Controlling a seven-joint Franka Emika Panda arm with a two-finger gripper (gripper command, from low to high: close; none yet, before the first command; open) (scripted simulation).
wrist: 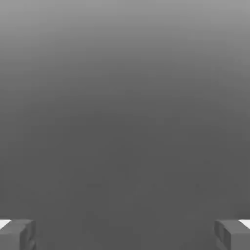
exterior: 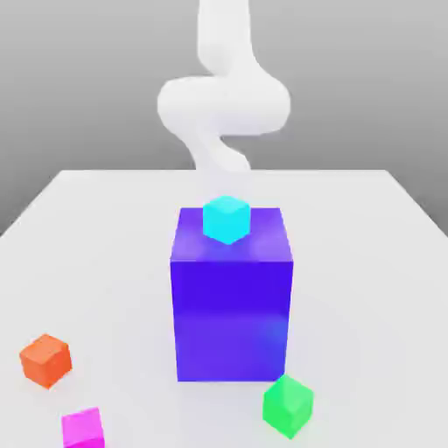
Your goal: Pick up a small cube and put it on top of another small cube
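Four small cubes: pink (exterior: 83, 428) at the surface's (exterior: 367, 262) near edge, green (exterior: 288, 405), orange (exterior: 45, 360), cyan (exterior: 227, 219) atop one block (exterior: 232, 302). Claw (wrist: 125, 234) fingers spread apart, empty.

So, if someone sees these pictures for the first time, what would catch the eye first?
Probably the big blue-violet block in the middle of the white table, with a cyan cube on top. Then the small cubes at the near edge: orange, magenta, green.
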